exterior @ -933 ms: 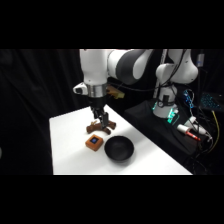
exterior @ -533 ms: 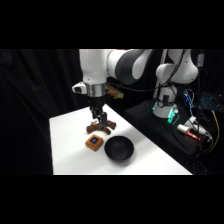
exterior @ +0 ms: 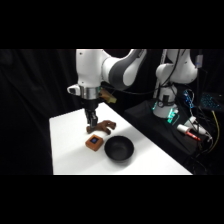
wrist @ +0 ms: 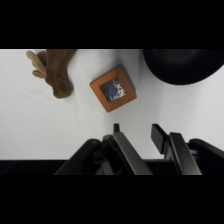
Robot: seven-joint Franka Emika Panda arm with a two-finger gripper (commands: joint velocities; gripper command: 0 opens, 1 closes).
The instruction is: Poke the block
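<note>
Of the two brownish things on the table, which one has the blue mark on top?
The block, the flat orange-brown square beside the black bowl. The other, a darker brown irregular object, is elongated and has no mark.

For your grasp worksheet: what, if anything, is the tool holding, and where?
Nothing. The tool is open and empty, apart from the block.

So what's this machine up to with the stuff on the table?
A white robot arm hangs its gripper above a small orange-brown block with a blue mark on top, not touching it. Its fingers stand apart, holding nothing. A black bowl and a brown object sit beside the block on the white table.
</note>
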